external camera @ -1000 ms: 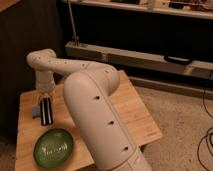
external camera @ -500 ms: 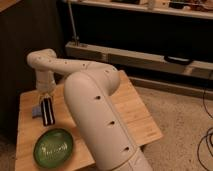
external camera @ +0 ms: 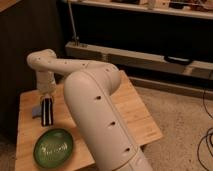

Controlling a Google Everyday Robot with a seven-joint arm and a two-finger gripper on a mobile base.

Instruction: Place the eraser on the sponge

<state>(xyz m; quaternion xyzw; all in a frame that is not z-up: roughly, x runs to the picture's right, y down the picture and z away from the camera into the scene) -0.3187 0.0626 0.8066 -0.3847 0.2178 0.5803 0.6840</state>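
Since half a second ago almost nothing has shifted: the arm (external camera: 95, 105) holds the same bend and the eraser (external camera: 46, 114) lies nearly where it was, at most a touch nearer the plate (external camera: 53, 147).

The tool (external camera: 46, 98) hangs at the left part of the tabletop (external camera: 135, 115), toward 9 o'clock from the tabletop's middle, under the white wrist. It is clenched on the eraser, gripping that block's far end at 12 o'clock. The eraser runs lengthwise from there toward 6 o'clock, black with pale stripes. Whether its near end rests on the wood or hangs just above it, I cannot tell.

The sponge (external camera: 37, 111), a small blue-grey pad, lies flat at 9 o'clock of the eraser, just beside it; the eraser's edge overlaps the sponge's right side in this view, but the eraser is not lying on top of it. The green plate sits at 6 o'clock of the eraser, near its lower end and apart from the sponge.

The arm's thick white link rises from 5 o'clock and covers the tabletop's middle. Dark cables (external camera: 206, 145) lie on the floor (external camera: 175, 105) at 3 o'clock.
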